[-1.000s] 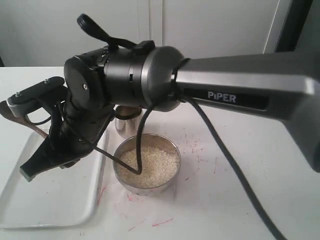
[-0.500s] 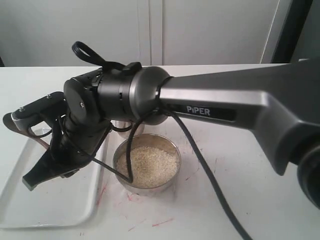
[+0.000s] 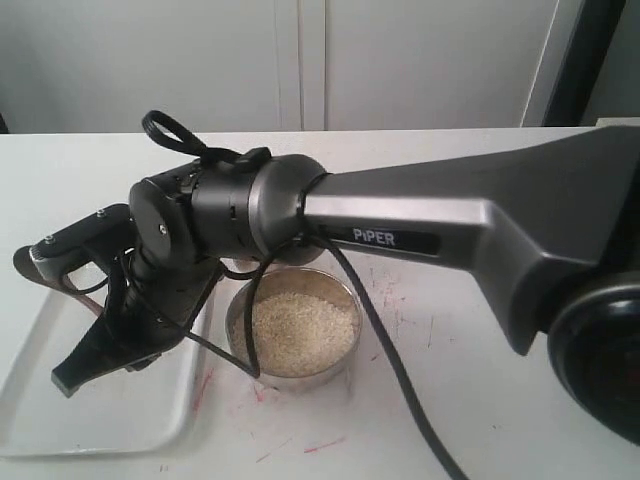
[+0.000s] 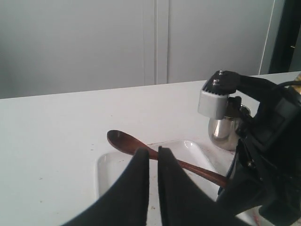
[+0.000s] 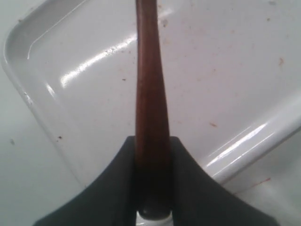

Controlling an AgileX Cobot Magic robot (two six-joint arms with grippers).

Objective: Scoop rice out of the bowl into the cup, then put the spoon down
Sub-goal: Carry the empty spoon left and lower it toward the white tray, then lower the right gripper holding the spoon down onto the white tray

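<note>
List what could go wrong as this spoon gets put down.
1. The right gripper holds the spoon above the white tray, with its head out near the tray's rim. Released there, it may tip or slide off.
2. The arm's cable hangs across the bowl of rice. A retreat could snag the bowl and spill grains.
3. The cup stands close beside the wrist and might get knocked.

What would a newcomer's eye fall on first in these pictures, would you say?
The big dark arm marked PIPER stretches from the right across the exterior view. At its end the right gripper holds the reddish-brown spoon over the white tray, beside the steel bowl of rice.
</note>
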